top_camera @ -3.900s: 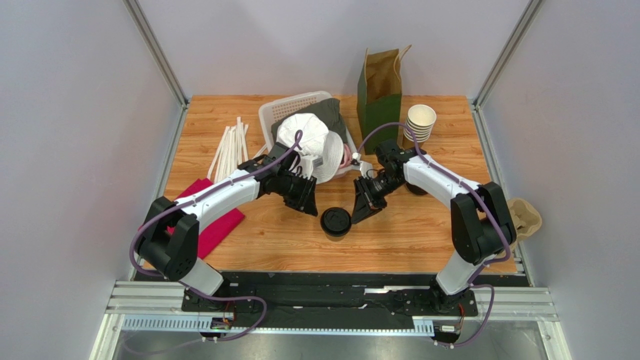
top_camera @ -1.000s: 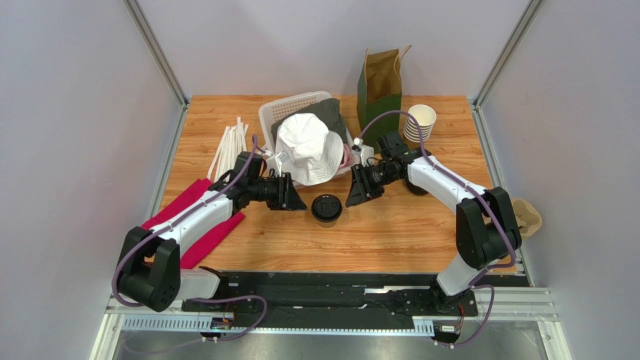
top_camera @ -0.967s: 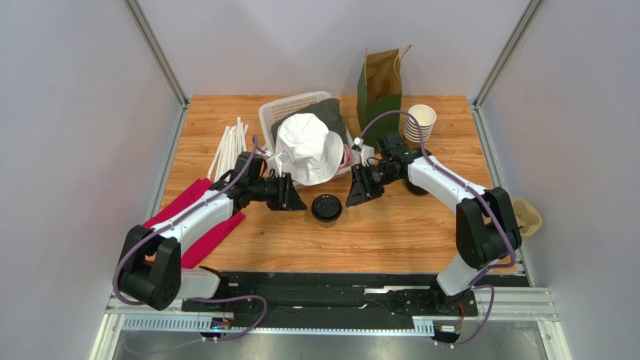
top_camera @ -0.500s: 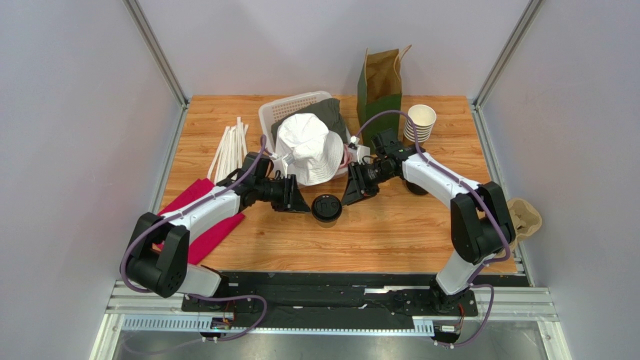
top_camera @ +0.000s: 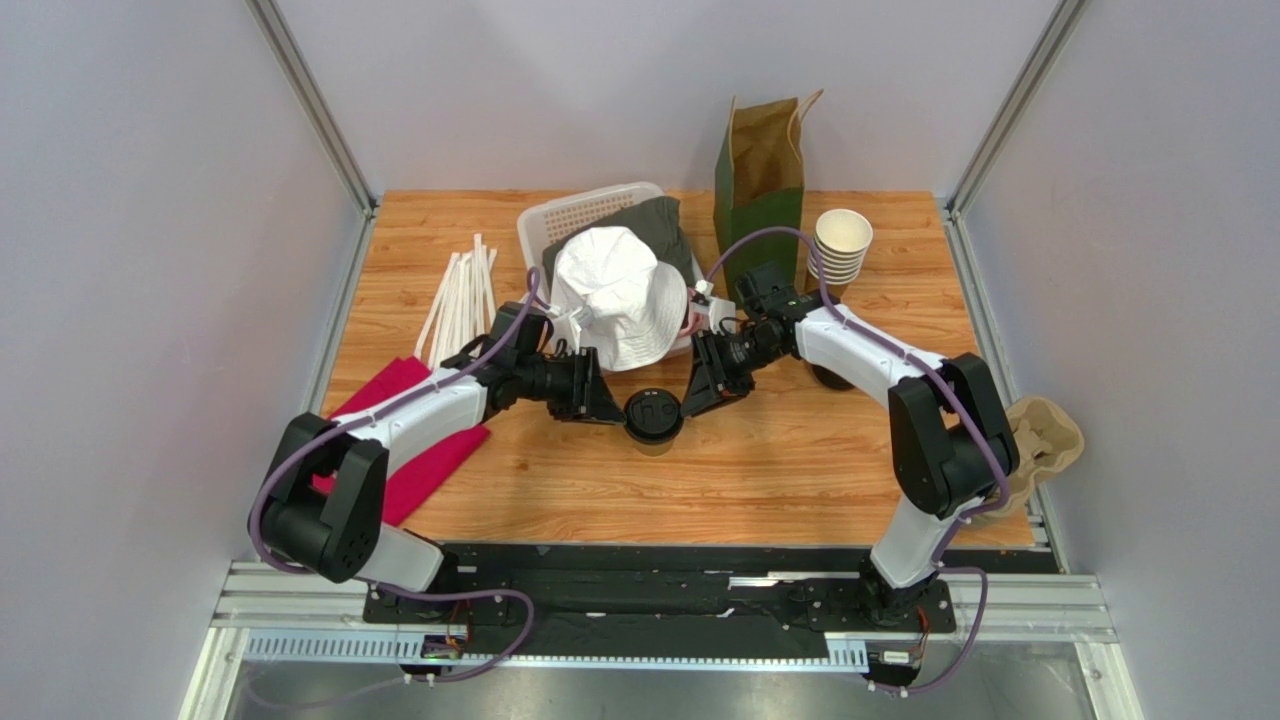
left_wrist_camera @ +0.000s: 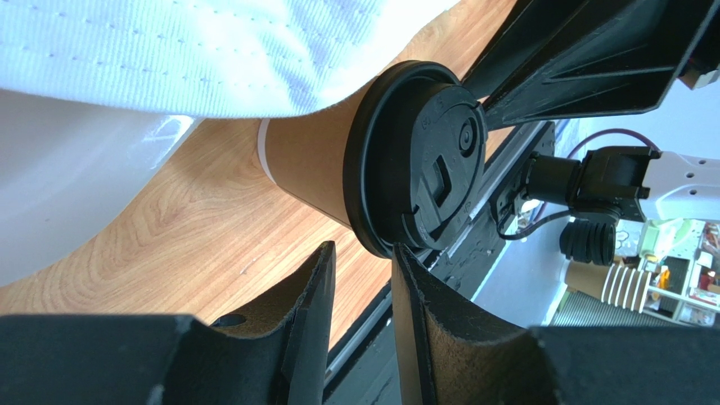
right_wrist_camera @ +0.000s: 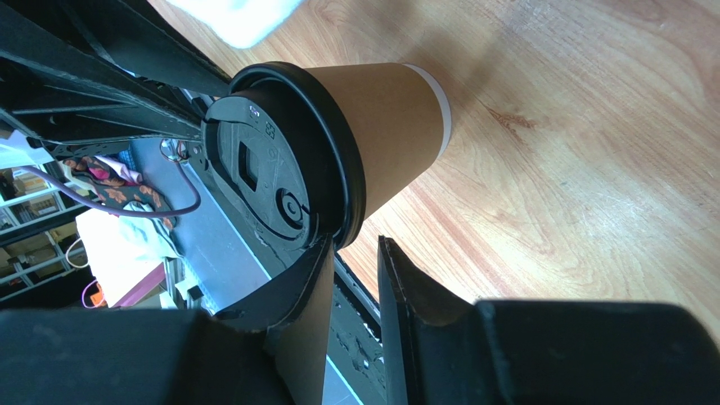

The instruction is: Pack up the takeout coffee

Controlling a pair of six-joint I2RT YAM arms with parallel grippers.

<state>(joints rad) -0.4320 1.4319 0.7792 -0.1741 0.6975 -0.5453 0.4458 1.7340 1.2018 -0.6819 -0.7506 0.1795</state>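
Where lid (left_wrist_camera: 418,160) tops cup (left_wrist_camera: 308,164), embossing (right_wrist_camera: 269,131) illegible

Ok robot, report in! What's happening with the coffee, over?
Left claw, right claw: slightly open, flanking the lid, holding nothing. Coffee cup upright on table. White hat brim crowding it.

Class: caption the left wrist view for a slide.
Left pincer, slightly open, by the black lid of a brown cup on the wooden table.
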